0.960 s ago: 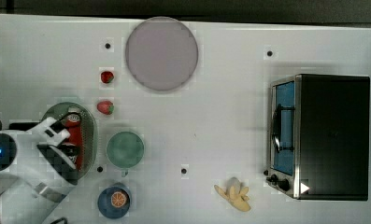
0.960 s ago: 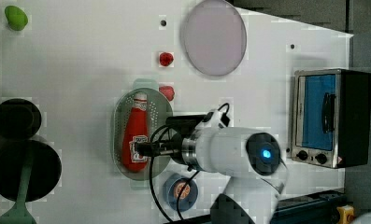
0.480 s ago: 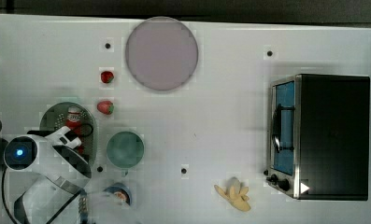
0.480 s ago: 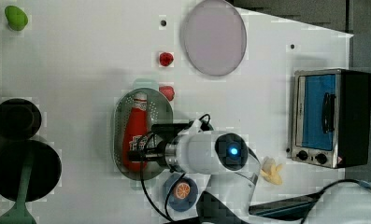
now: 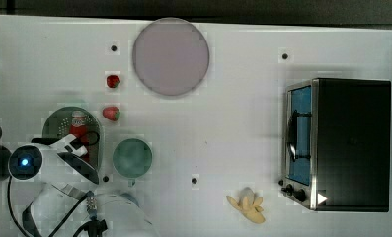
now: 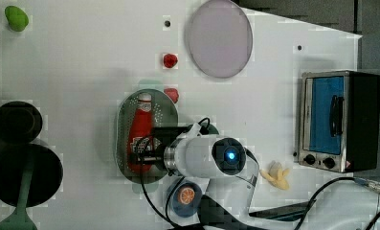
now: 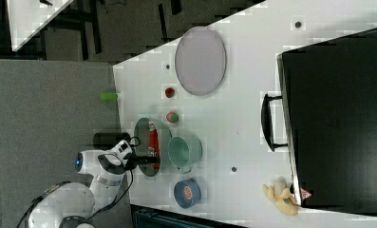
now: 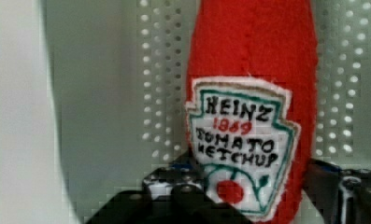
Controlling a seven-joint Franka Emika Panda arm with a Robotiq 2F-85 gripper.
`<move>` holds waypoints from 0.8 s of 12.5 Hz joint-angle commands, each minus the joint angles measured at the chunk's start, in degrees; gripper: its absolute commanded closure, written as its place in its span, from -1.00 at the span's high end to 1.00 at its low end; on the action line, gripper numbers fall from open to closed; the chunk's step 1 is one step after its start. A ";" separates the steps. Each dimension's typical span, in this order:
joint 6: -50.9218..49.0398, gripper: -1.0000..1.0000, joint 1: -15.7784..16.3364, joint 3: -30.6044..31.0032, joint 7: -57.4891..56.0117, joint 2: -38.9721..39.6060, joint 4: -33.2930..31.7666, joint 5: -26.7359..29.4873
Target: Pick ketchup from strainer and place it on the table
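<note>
The gripper [image 8: 248,196] was lowered into the strainer [image 6: 125,115], its fingers [image 8: 174,191] set apart on either side of the lying ketchup [image 6: 140,132].

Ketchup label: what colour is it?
White with a teal border on the ketchup; clearest in the wrist view.

floor [image 7: 48,118]: grey, flat, beside the work surface in the right view | second white surface [image 7: 32,16]: stood at that view's upper left corner, apart | background strip [image 5: 193,7]: dark, ran along the top view's upper edge | light: even, soft, no hard shadows
</note>
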 commanded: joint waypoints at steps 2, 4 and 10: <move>-1.56 0.18 -0.98 2.48 3.09 -4.63 0.62 0.25; -6.30 0.18 -2.89 5.86 3.08 -8.86 1.15 3.64; -17.40 0.18 -8.08 10.80 1.64 -18.88 10.70 21.20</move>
